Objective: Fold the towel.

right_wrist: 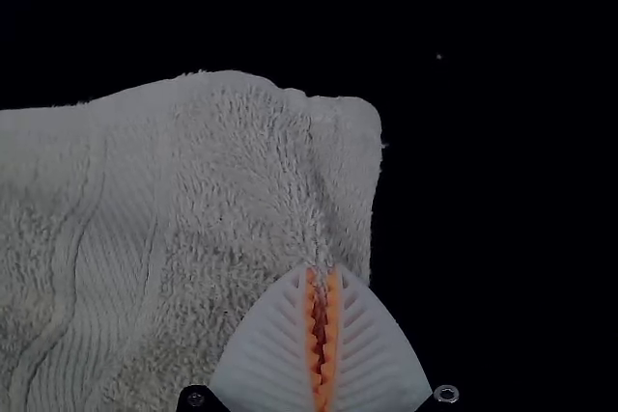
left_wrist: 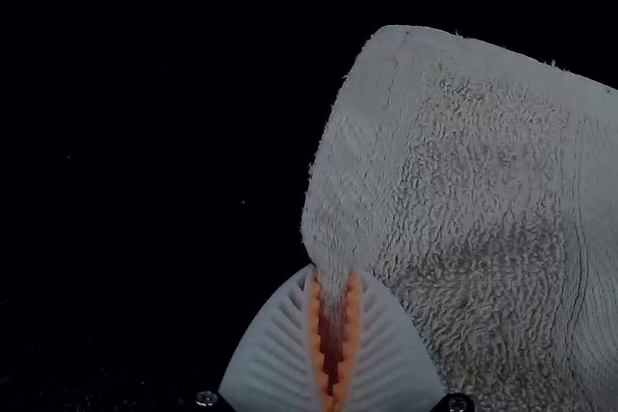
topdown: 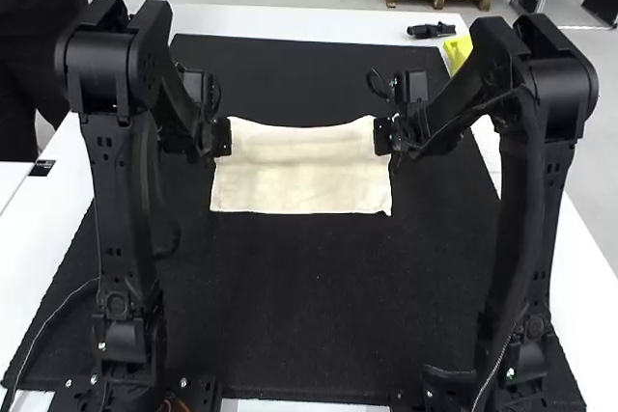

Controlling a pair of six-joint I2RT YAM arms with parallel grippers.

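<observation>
A cream towel (topdown: 301, 176) lies as a wide rectangle on the black mat, its far edge dipping a little between the two grippers. My left gripper (topdown: 224, 138) is at its far left corner, and my right gripper (topdown: 382, 136) is at its far right corner. In the left wrist view, the left gripper (left_wrist: 333, 282) is shut on a pinch of the towel (left_wrist: 483, 161) beside its edge. The right wrist view has the right gripper (right_wrist: 321, 277) shut on the towel (right_wrist: 222, 171) near its side edge. Whether the cloth is folded underneath, I cannot tell.
The black mat (topdown: 309, 306) spreads over the white table (topdown: 290, 21). A small black object (topdown: 431, 31) lies at the table's far right, with a yellow item (topdown: 458, 51) near it. A thin cable (topdown: 53, 315) runs beside the left arm's base.
</observation>
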